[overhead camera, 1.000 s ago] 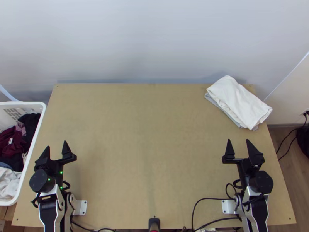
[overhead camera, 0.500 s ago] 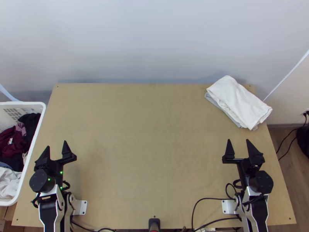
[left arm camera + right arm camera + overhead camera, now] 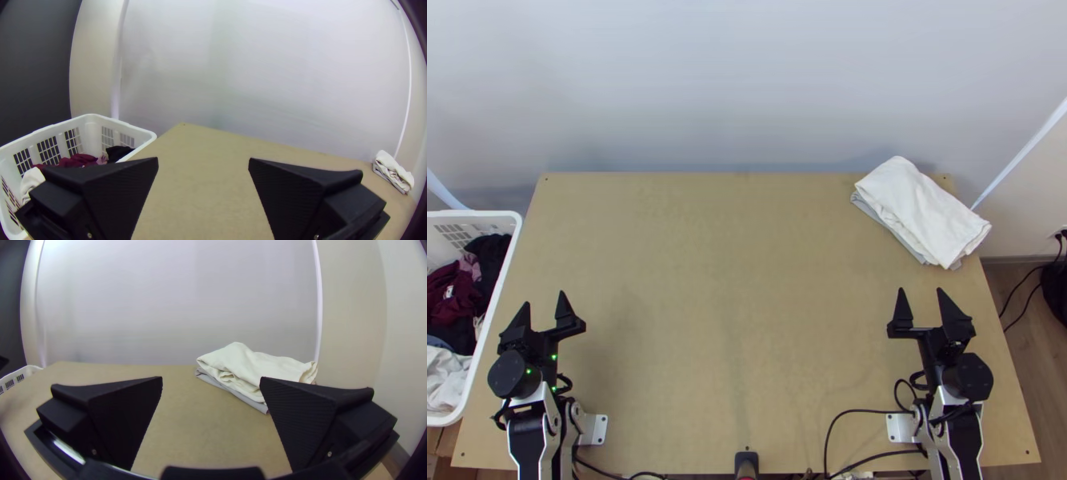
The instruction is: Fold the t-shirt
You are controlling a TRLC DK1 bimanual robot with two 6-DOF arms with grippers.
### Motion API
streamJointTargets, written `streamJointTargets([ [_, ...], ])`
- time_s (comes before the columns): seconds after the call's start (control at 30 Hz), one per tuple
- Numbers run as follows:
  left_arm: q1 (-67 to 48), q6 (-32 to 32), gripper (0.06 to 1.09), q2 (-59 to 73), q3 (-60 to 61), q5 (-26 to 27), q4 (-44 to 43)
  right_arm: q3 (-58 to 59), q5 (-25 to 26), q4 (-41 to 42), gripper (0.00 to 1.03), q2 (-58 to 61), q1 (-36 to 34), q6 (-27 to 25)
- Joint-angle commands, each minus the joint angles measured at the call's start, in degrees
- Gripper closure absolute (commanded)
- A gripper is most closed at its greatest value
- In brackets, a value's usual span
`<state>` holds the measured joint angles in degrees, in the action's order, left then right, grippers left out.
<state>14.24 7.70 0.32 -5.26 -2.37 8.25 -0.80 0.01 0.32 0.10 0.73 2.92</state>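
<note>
While resting left gripper (image 3: 543,298) and right gripper (image 3: 920,290), both spread wide and empty, avoid nudging the white cloth (image 3: 919,210), probably the folded t-shirt, off the grey cloth (image 3: 244,398) at the far right corner of the table (image 3: 731,320).

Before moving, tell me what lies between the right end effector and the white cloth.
In the top view, only bare table lies between the right end effector and the white cloth.
</note>
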Motion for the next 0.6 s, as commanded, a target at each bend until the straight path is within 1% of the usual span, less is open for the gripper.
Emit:
streamJointTargets([
  [0.0, 0.26, 0.29, 0.1, -0.32, 2.0, 0.09, 1.86, 0.27, 0.43, -1.11, 0.04, -0.19, 0.06, -0.54],
  [0.2, 0.26, 0.12, 0.1, -0.32, 1.92, -0.18, 1.94, 0.27, 0.43, -1.11, 0.04, -0.19, 0.06, -0.54],
  [0.3, 5.1, -1.99, 0.1, -0.4, 2.0, -1.14, 1.59, 0.27, 0.43, -1.02, 0.04, -0.19, 0.06, -0.46],
  [0.37, 8.0, -2.26, 0.1, -0.4, 2.53, -1.06, -3.15, 0.27, 0.43, -1.11, 0.04, -0.19, 0.06, -0.54],
  [0.47, 10.98, -2.52, 0.1, -0.32, -0.37, -1.14, -5.61, 0.27, 0.43, -1.11, 0.04, -0.19, 0.06, -0.54],
  [0.57, 13.01, -2.69, 0.1, 1.09, -6.43, -0.53, -5.17, 0.27, 0.52, -1.11, 0.04, -0.19, 0.06, -0.54],
])
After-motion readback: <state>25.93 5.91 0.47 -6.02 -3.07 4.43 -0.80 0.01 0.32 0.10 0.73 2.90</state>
